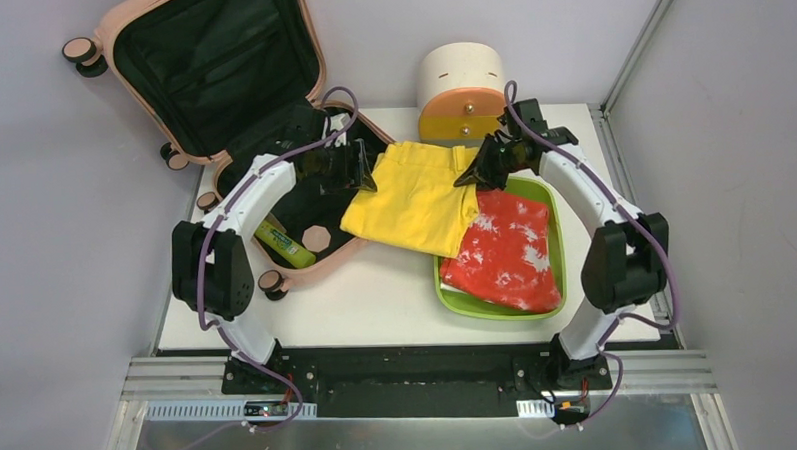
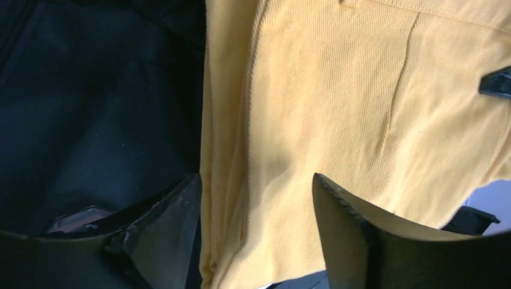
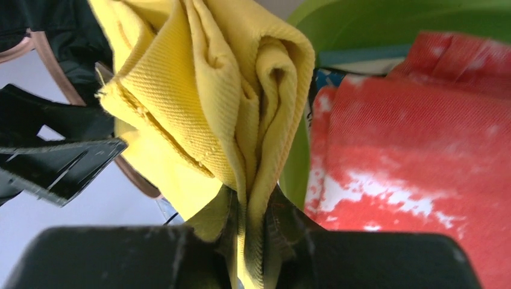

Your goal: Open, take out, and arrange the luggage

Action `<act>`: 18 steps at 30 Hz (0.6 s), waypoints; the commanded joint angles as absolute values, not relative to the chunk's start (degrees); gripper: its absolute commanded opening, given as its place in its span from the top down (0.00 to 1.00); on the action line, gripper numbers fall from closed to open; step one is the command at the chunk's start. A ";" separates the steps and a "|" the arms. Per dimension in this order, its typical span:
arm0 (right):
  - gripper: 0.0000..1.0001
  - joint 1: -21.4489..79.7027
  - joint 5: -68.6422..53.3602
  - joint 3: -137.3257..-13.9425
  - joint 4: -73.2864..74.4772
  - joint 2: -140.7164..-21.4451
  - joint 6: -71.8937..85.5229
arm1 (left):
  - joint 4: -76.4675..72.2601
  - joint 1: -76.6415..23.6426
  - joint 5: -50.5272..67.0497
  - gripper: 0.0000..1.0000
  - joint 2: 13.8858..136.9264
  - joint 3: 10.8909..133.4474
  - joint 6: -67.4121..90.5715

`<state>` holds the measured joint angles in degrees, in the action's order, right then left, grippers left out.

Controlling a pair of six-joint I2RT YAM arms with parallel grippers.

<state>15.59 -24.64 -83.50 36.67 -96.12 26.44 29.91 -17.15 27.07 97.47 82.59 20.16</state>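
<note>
The peach-pink luggage (image 1: pixel 313 48) lies open at the back left, its lid raised and its black lining (image 2: pixel 90 108) showing. A yellow garment (image 1: pixel 414 199) hangs between my grippers, partly over the suitcase edge and the table. My right gripper (image 1: pixel 470 174) is shut on a bunched fold of it (image 3: pixel 211 78), pinched between the fingertips (image 3: pixel 256 211). My left gripper (image 1: pixel 368 171) is open, and the garment's folded left edge (image 2: pixel 337 90) lies between its spread fingers (image 2: pixel 256 198) without being pinched.
A red-and-white tie-dye garment (image 1: pixel 505 251) lies in the lime-green tray (image 1: pixel 549 195) at right, also in the right wrist view (image 3: pixel 410 138). A cream drawer unit (image 1: pixel 460 88) stands at the back. A green bottle (image 1: pixel 283 244) and a small pink piece (image 1: pixel 318 238) lie in the suitcase.
</note>
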 commanded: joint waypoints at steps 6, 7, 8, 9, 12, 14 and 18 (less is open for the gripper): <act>1.00 12.05 -19.29 -89.12 40.50 -102.88 17.78 | 30.21 -15.82 30.54 0.23 98.87 87.61 17.01; 1.00 11.83 -19.07 -89.08 40.59 -103.20 17.82 | 30.15 -15.43 32.23 0.22 100.12 88.43 17.11; 1.00 11.66 -19.06 -89.04 40.49 -103.41 17.84 | 30.15 -15.31 33.13 0.21 100.99 89.02 17.07; 1.00 11.63 -19.15 -89.03 40.43 -103.51 17.84 | 30.15 -15.30 33.51 0.21 101.74 89.52 16.82; 1.00 11.63 -19.21 -88.99 40.39 -103.33 17.72 | 30.19 -15.29 35.39 0.19 103.92 91.64 16.12; 1.00 11.62 -19.00 -88.95 40.28 -103.04 17.82 | 30.15 -15.14 37.19 0.18 106.29 93.63 16.03; 1.00 11.62 -18.83 -88.86 39.85 -102.17 18.00 | 30.15 -14.94 39.40 0.17 110.61 96.67 16.12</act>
<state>13.67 -24.21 -86.89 37.95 -103.83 20.25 29.85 -15.59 34.83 107.57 92.75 17.30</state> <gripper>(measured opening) 0.134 0.824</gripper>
